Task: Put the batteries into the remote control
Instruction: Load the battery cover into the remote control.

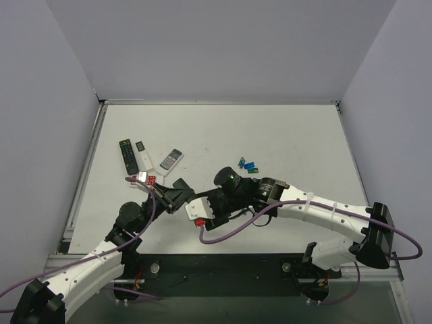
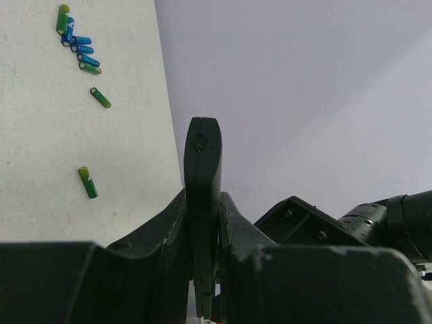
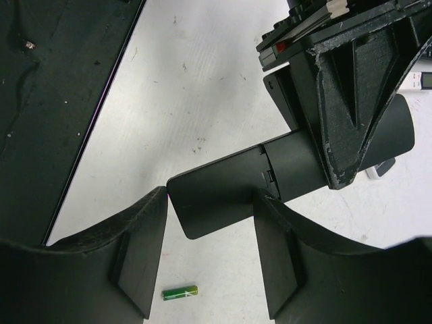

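From above, the batteries (image 1: 248, 165) lie loose on the surface (image 1: 290, 135) beyond the meeting arms. At the left wrist, the left gripper (image 2: 202, 197) clenches the remote control (image 2: 202, 155) edge-on, steadying it aloft. At the right wrist, the right gripper (image 3: 209, 196) straddles its free end, likely bracing it for loading; whether it grips, I cannot tell.
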